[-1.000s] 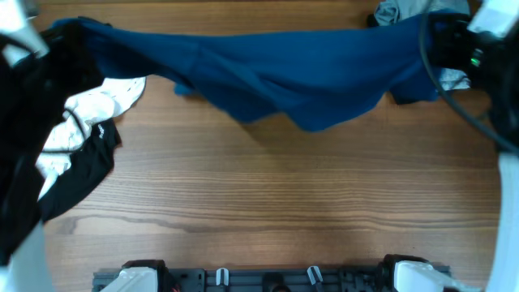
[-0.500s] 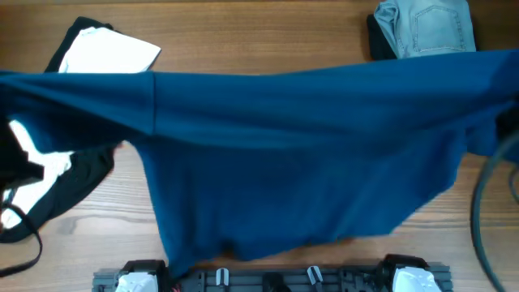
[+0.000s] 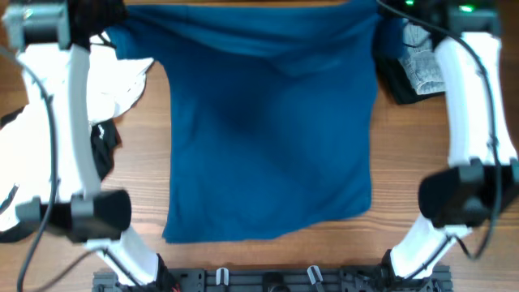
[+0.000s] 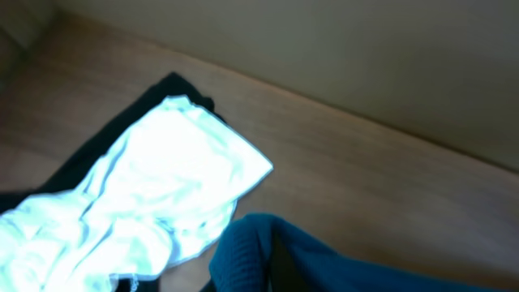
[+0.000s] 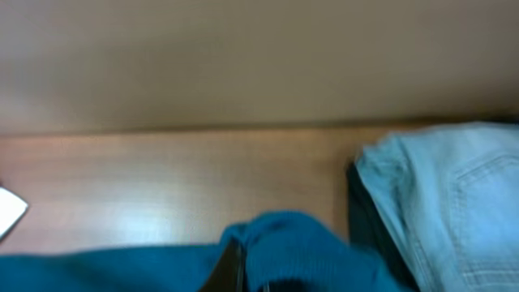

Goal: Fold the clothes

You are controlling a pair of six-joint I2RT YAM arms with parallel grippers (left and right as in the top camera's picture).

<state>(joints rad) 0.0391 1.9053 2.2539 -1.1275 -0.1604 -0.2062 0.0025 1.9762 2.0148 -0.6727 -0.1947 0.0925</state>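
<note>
I see a wood-grain table (image 3: 259,264) w/ a dark-blue T-shirt (image 3: 268,138) held up at its far end by both my grippers over the middle, hem toward the near edge. Left of it: white garment (image 3: 122,81) lying partly on a black one (image 3: 104,146). Far right corner: light denim piece (image 3: 423,65) on sth dark.

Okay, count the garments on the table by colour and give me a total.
Dark blue: 1, the T-shirt
White: 1, the white garment
Black: 2, the black garment at the left and the dark piece under the jeans
Light grey-blue: 1, the folded jeans
Total: 5
</note>
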